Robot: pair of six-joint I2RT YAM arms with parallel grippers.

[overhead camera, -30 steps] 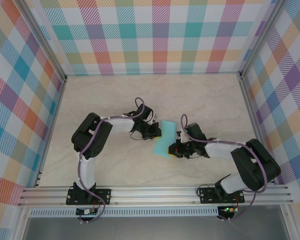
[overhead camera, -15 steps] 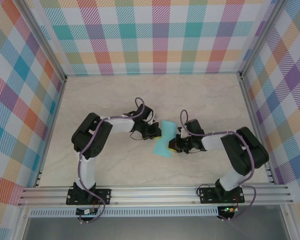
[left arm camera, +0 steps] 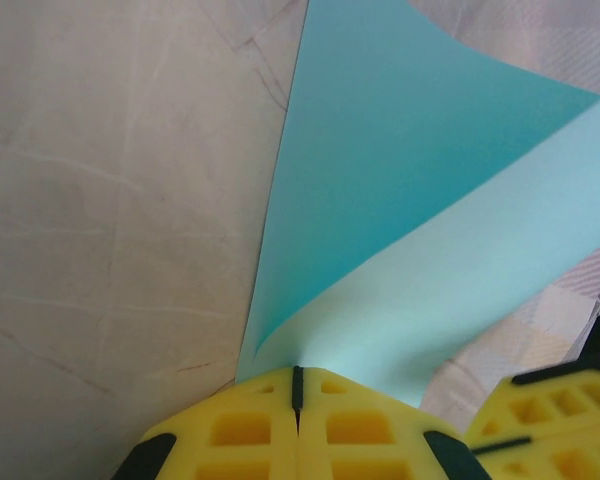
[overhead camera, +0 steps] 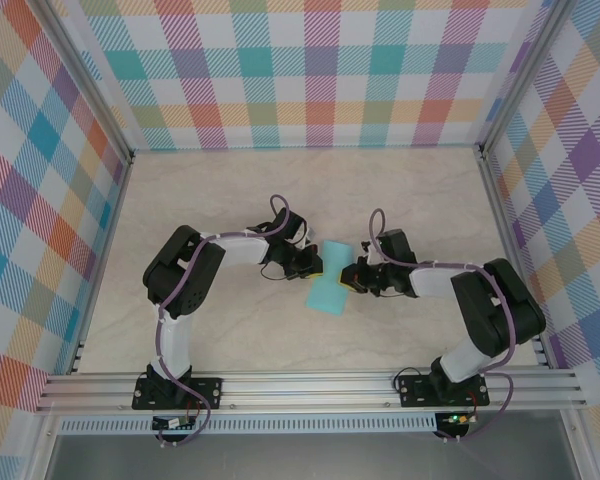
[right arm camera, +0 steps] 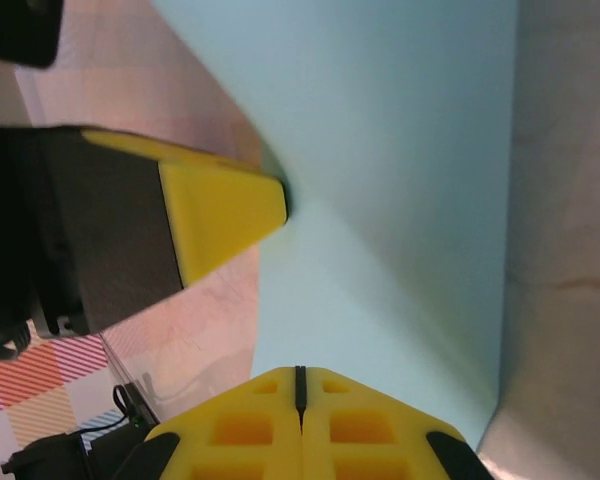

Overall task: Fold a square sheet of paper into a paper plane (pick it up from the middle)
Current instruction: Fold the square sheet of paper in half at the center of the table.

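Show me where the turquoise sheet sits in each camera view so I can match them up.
Top external: the square sheet of paper lies near the picture's centre, between the two arms' fingers.
Left wrist: the sheet fans up and right from the closed yellow fingers at the bottom edge.
Right wrist: it spans the centre and upper right.
Shared landmark: the left gripper pinching the sheet's edge; in the right wrist view it comes in from the left.

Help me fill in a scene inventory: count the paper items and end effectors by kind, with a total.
Turquoise sheet of paper: 1
End effectors: 2, the left end effector and the right end effector, each shut on the sheet
Total: 3
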